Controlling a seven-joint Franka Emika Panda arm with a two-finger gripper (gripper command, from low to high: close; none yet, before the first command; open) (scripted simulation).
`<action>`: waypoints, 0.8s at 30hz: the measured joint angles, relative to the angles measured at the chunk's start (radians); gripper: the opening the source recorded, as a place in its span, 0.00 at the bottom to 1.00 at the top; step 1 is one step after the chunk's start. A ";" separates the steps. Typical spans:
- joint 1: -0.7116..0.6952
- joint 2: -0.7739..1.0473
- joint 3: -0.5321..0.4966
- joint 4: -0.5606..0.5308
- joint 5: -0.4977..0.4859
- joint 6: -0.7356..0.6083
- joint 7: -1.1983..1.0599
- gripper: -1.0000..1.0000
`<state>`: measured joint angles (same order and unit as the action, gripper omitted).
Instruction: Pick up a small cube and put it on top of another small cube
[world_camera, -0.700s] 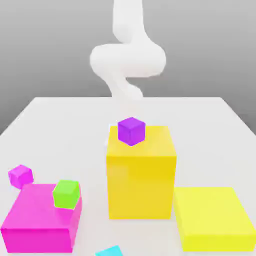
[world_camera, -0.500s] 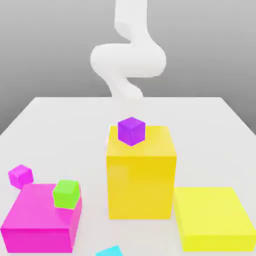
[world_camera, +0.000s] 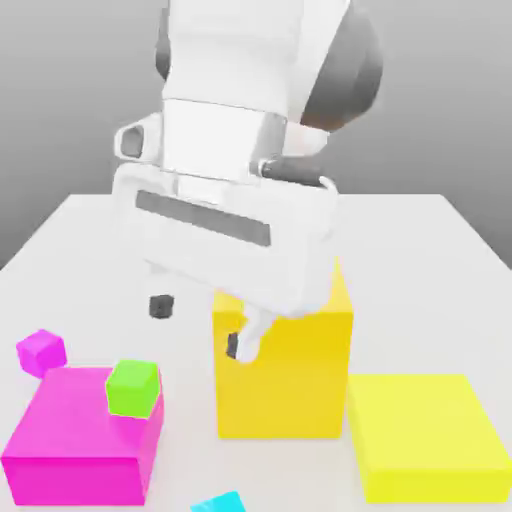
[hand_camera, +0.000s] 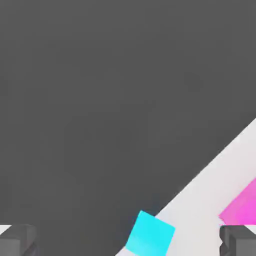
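Nearest, at the front edge of the white bench (world_camera: 420, 260), the cyan cube (world_camera: 220, 503) sits only partly in frame in the exterior view, in front of the gap between the magenta block (world_camera: 80, 440) and the tall yellow block (world_camera: 290, 380); the hand view finds it (hand_camera: 150, 233) right by the bench's edge, with dark floor beyond that edge and a corner of the magenta block (hand_camera: 242, 207) close by. The magenta block lies low at the exterior view's left, and a small green cube (world_camera: 132, 388) rests on its top near the far corner. At the exterior view's right lies a flat yellow block (world_camera: 425, 435), just beside the tall yellow one. A small magenta cube (world_camera: 41, 352) stands on the bench just behind the magenta block. Over the middle hangs the pincer (world_camera: 200, 320), its two dark-tipped fingers (world_camera: 162, 305) spread well apart and holding nothing; one tip hangs before the tall yellow block's front face, the other over bare bench to that block's left. In the hand view the two finger pads (hand_camera: 17, 240) sit wide apart with the cyan cube between them, farther off. The white arm (world_camera: 240, 90) looms large behind, covering the tall block's top. No writing or labels can be read on any of it.
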<state>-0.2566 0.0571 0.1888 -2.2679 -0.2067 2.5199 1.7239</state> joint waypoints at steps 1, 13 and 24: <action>0.004 0.035 -0.005 0.001 0.000 0.011 0.033 0.50; 0.043 0.447 -0.058 0.035 0.049 0.211 0.276 0.50; 0.030 0.373 -0.041 0.019 0.073 0.154 0.261 0.00</action>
<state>-0.2262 0.4299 0.1479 -2.2490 -0.1337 2.6740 1.9847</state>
